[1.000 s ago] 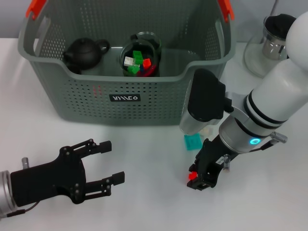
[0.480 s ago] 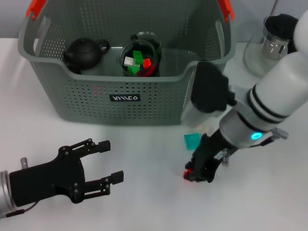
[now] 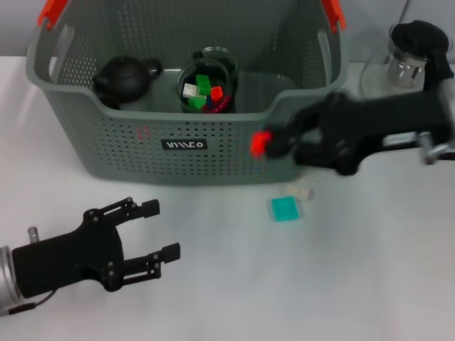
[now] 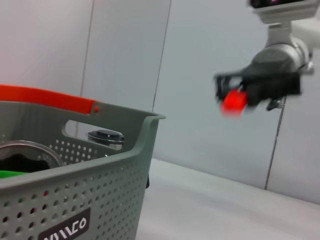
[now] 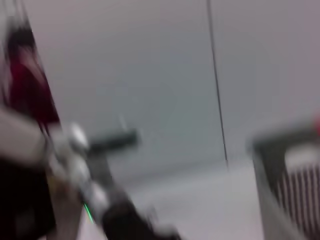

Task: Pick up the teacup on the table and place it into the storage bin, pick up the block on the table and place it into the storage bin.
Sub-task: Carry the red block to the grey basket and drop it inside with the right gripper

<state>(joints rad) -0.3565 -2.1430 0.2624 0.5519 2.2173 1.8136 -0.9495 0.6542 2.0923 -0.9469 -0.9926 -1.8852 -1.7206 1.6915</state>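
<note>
Carrying the red block (image 3: 261, 143) clamped in my right gripper (image 3: 274, 144), I'd clear the storage bin (image 3: 114, 145) front rim before releasing; left gripper (image 3: 149, 231) waits splayed before the bin.

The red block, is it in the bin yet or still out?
Out. The right gripper holds the red block in the air by the bin's front right corner, not yet over the opening.

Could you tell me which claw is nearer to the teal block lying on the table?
The right claw, holding a red block above the teal block, near the storage bin's front. The left claw sits farther off.
</note>
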